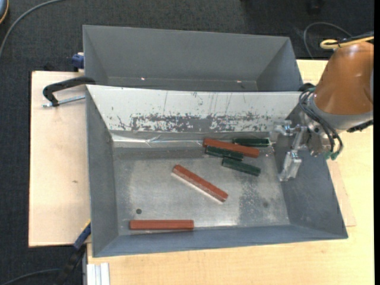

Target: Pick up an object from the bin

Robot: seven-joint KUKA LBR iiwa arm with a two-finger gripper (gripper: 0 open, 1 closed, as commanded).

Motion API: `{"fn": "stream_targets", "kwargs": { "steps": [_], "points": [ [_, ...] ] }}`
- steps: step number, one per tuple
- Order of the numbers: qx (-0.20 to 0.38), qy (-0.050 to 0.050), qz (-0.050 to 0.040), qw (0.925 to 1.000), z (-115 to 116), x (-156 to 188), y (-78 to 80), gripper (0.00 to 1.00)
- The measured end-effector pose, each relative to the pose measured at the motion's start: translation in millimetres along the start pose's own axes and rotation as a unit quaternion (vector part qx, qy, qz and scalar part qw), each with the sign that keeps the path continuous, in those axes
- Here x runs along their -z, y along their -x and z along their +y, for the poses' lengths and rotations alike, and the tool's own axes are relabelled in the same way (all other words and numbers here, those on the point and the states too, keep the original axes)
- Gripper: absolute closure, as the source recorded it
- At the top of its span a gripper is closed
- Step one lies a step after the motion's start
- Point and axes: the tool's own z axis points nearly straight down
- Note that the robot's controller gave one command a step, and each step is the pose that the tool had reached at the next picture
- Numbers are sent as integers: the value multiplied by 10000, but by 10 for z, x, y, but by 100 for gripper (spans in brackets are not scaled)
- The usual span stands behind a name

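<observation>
My gripper (289, 165) hangs at the bin's right side, over the sloping right wall, with nothing between its fingers. Just to its left lies a dark green bar (241, 166) on the floor. Behind that, a red-brown bar (231, 148) rests across another dark green bar (250, 141) near the back wall. The fingers sit a short way right of these bars and touch none of them.
A red-brown bar (200, 183) lies slantwise in the middle of the floor. Another red-brown bar (161, 224) lies along the front wall at the left. The arm's orange cover stands above the right rim.
</observation>
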Motion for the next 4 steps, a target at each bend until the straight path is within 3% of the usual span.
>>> {"fn": "stream_targets", "kwargs": {
  "steps": [1, 2, 3, 4],
  "points": [
    [355, 14, 20, 9994, 256, -764, 239, 0],
    [345, -3, -42, 9994, 237, -686, 273, 100],
    [-198, 5, -18, 9998, 44, -736, -26, 100],
    [475, -22, -78, 9988, 61, 1557, 143, 100]
  ]
}}
